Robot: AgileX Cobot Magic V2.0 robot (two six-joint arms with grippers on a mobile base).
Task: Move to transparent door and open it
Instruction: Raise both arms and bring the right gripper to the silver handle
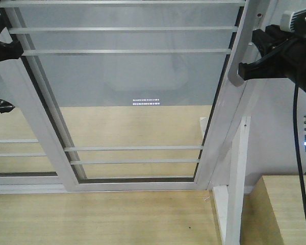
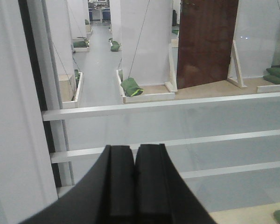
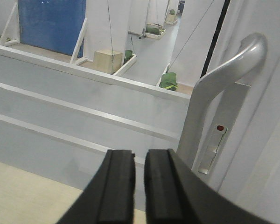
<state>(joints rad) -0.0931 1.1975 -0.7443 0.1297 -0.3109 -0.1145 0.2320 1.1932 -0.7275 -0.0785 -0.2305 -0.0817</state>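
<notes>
Flanking right fingers [image 3: 116, 186]: transparent door handle [image 3: 224, 79]

The front view stands close before the transparent door [image 1: 132, 92], tilted down toward its foot; the left wrist view looks over the left gripper [image 2: 134, 186] through the bars [image 2: 130, 109] at the door's left edge. The right wrist view sits near the door's pull handle [image 3: 224, 88]; the front view shares it.

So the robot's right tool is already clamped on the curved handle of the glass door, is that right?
Not quite. The right wrist view shows the right tool closed on nothing. The curved handle of the glass door stands beside it, ungripped.
</notes>
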